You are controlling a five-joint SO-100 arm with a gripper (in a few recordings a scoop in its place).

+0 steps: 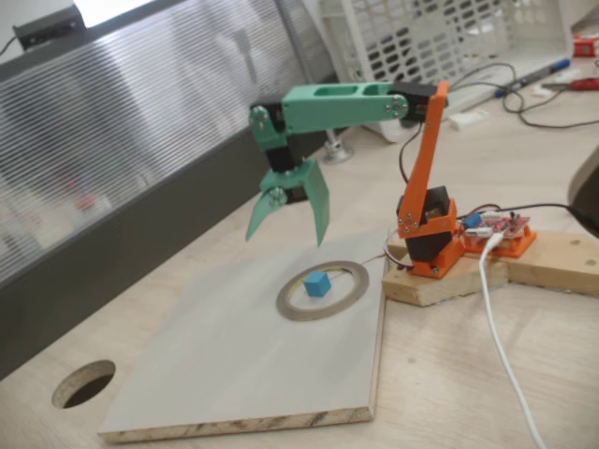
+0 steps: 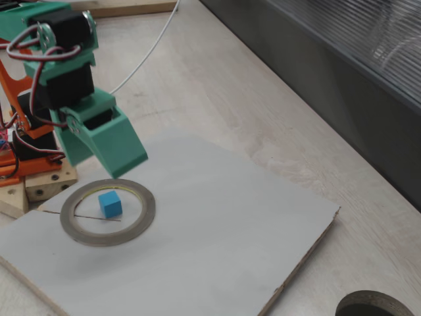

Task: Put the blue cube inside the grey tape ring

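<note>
The blue cube [image 1: 317,284] [image 2: 110,204] rests on the pale board inside the grey tape ring [image 1: 352,290] [image 2: 141,220], near the ring's middle and apart from its rim. My green gripper [image 1: 286,235] [image 2: 104,161] hangs open above the board, just behind the ring in a fixed view, with nothing between its fingers. Its fingertips are clear of both cube and ring.
The ring lies on a pale board [image 1: 215,365] [image 2: 217,237] laid on the wooden table. A dark round hole [image 1: 83,383] [image 2: 375,307] is cut into the table past the board's corner. The orange arm base [image 1: 430,234] and a red circuit board [image 1: 501,230] sit on a wooden block.
</note>
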